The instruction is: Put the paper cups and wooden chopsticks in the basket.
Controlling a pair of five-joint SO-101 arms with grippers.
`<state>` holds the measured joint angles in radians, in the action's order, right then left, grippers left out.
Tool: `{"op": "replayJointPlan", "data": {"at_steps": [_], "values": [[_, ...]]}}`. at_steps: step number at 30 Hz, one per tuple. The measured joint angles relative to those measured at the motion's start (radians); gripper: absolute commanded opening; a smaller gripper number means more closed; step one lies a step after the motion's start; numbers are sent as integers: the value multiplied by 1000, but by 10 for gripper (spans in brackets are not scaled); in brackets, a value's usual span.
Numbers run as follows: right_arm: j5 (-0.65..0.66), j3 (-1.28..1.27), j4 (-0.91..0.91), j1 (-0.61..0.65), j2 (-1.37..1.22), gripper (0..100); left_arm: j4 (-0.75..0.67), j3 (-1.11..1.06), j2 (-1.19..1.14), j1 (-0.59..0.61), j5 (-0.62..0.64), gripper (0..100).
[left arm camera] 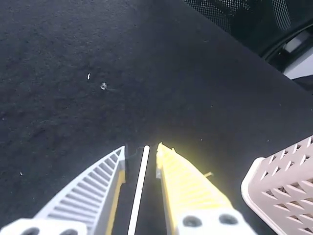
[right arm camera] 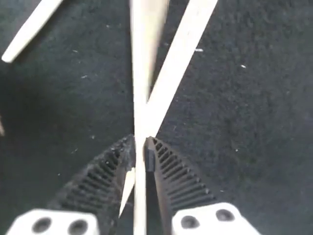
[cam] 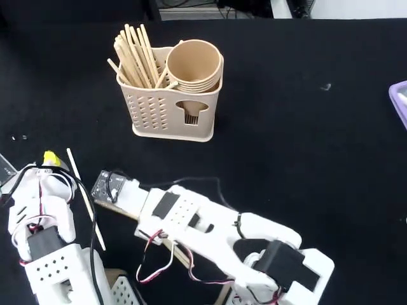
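The beige slotted basket [cam: 170,114] stands at the back middle of the table, with stacked paper cups [cam: 194,63] and several wooden chopsticks [cam: 133,57] in it. My right gripper [right arm camera: 141,143] is low over the table and shut on a chopstick [right arm camera: 142,73] that runs out past its tips. A second chopstick [right arm camera: 183,54] crosses under the first, and a third [right arm camera: 29,29] lies to one side. My left gripper [left arm camera: 141,148] is open, with a thin chopstick [left arm camera: 138,191] lying lengthwise between its fingers and touching neither. That same chopstick [cam: 86,200] slants beside the left arm in the high view.
The right arm [cam: 210,229] stretches across the front of the table toward the left arm [cam: 44,222]. A corner of the basket [left arm camera: 283,186] shows close to the left gripper. A purple thing [cam: 400,101] sits at the right edge. Black cloth [cam: 305,146] covers the table.
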<state>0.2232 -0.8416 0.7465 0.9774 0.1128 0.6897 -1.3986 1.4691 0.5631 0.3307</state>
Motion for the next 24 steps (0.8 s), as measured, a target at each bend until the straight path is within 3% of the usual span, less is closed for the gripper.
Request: {"op": "replayJointPlan", "data": {"at_steps": [8,14,20,24], "values": [[44,3,54,-103,87,11,0,0,0,0,0,116],[48,-29,23,-64,118,18,0,0,0,0,0,116],[6,-35,15,-25,118,167,0,0,0,0,0,116],[-11,-35,14,-25,118,178,0,0,0,0,0,116]]}}
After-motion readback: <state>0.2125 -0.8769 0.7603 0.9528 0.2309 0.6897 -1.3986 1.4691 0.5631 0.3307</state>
